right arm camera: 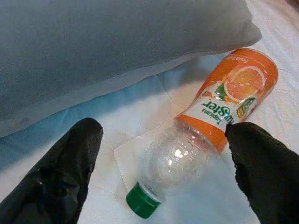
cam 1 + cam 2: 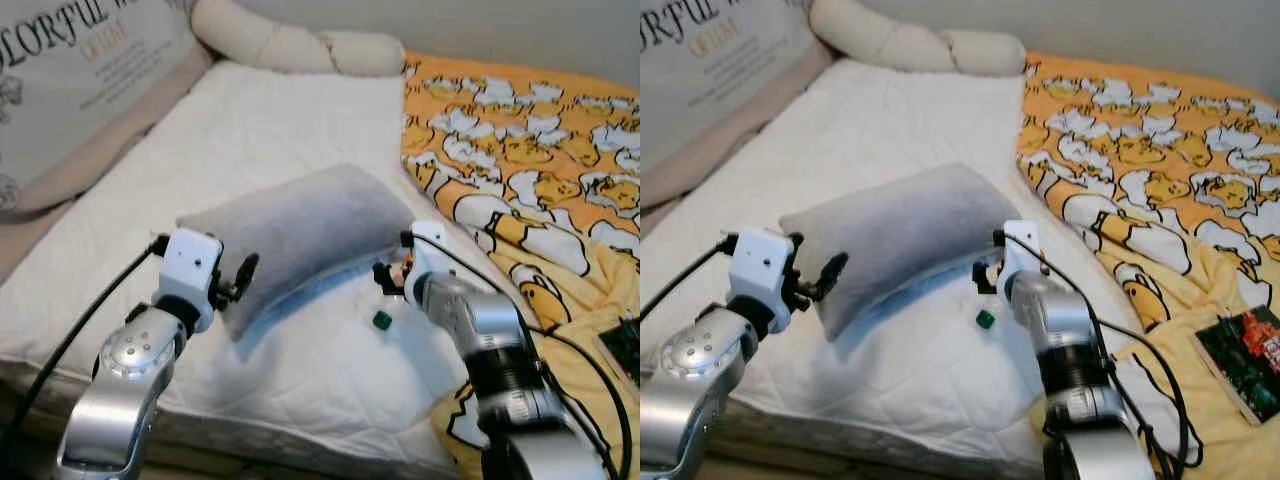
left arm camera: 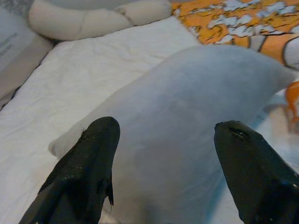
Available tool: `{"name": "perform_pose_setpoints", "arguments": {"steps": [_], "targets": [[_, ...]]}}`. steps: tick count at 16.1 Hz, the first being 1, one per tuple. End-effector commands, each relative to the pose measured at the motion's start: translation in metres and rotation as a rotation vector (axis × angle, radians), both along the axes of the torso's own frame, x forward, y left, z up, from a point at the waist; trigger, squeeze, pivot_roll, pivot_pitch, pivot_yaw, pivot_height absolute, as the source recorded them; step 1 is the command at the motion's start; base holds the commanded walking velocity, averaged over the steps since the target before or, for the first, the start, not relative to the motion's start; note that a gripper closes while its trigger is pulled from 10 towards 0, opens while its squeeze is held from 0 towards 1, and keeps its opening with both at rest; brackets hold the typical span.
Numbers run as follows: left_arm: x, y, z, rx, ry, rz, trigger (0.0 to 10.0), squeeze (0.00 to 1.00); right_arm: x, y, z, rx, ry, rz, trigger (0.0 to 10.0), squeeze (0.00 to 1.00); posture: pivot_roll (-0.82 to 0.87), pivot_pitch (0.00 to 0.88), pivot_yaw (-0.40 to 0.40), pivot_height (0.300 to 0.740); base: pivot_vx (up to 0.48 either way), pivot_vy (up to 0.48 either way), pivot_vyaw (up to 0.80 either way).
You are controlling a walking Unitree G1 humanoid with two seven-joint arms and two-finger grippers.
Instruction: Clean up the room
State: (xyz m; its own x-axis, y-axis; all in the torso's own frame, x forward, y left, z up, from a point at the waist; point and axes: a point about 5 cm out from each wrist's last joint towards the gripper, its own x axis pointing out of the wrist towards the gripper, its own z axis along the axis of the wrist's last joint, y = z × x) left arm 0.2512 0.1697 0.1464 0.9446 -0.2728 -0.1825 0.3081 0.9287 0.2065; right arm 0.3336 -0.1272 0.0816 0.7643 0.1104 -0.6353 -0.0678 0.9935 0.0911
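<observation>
My arms are silver metal with round joints, white wrist blocks, thin black cables behind them, and matte black fingers.

Beside the grey pillow on the white mattress: a clear bottle with orange label and green cap; an orange-and-yellow patterned blanket.

bed | on it: grey pillow; bottle; duck blanket; book
</observation>
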Motion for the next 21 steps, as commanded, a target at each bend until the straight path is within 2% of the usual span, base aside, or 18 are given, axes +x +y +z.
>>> {"name": "perform_pose_setpoints", "arguments": {"steps": [1, 3, 5, 11, 16, 17, 18, 19, 21], "targets": [[0.002, -0.002, 0.001, 0.002, 0.021, -0.037, 10.0, 0.0, 0.007, -0.005, 0.0, -0.018, 0.02, -0.042, 10.0, 0.0, 0.1, 0.0, -0.02, 0.74, 0.0, 0.0, 0.0], [0.005, -0.005, 0.008, 0.049, 0.035, -0.135, 10.0, 0.0, 0.027, -0.012, 0.007, -0.053, 0.032, -0.11, 10.0, 0.0, 0.11, 0.0, -0.025, 0.74, 0.0, 0.0, 0.0], [0.004, -0.006, 0.012, 0.053, 0.07, -0.193, 10.0, 0.0, 0.033, -0.018, 0.008, -0.073, 0.044, -0.134, 10.0, 0.0, 0.12, 0.0, -0.028, 0.74, 0.0, 0.0, 0.0], [-0.007, -0.007, 0.016, 0.073, 0.125, -0.267, 10.0, 0.0, 0.028, -0.019, -0.009, -0.068, 0.106, -0.183, 10.0, 0.0, 0.17, 0.0, -0.023, 0.74, 0.0, 0.0, 0.0], [-0.021, -0.012, 0.017, 0.091, 0.167, -0.332, 10.0, 0.0, 0.021, -0.016, -0.022, 0.027, 0.099, -0.201, 10.0, 0.0, 0.21, 0.0, -0.003, 0.74, 0.0, 0.0, 0.0], [-0.023, -0.011, 0.018, 0.094, 0.174, -0.336, 10.0, 0.0, 0.021, -0.015, -0.023, 0.051, 0.092, -0.203, 9.7, 0.0, 0.21, 0.004, -0.004, 0.74, 0.0, 0.0, 0.0], [-0.024, -0.009, 0.018, 0.098, 0.18, -0.333, 10.0, 0.0, 0.02, -0.013, -0.025, 0.079, 0.1, -0.204, 6.6, 0.0, 0.22, 0.017, -0.004, 0.74, 0.0, 0.0, 0.0], [-0.026, -0.008, 0.019, 0.102, 0.187, -0.33, 10.0, 0.0, 0.018, -0.012, -0.028, 0.075, 0.11, -0.199, 4.1, 0.0, 0.22, 0.027, -0.003, 0.74, 0.0, 0.0, 0.0], [-0.032, -0.008, 0.019, 0.106, 0.203, -0.332, 10.0, 0.0, 0.013, -0.011, -0.035, 0.056, 0.122, -0.196, 3.4, 0.0, 0.24, 0.053, -0.002, 0.74, 0.0, 0.0, 0.0]]}}
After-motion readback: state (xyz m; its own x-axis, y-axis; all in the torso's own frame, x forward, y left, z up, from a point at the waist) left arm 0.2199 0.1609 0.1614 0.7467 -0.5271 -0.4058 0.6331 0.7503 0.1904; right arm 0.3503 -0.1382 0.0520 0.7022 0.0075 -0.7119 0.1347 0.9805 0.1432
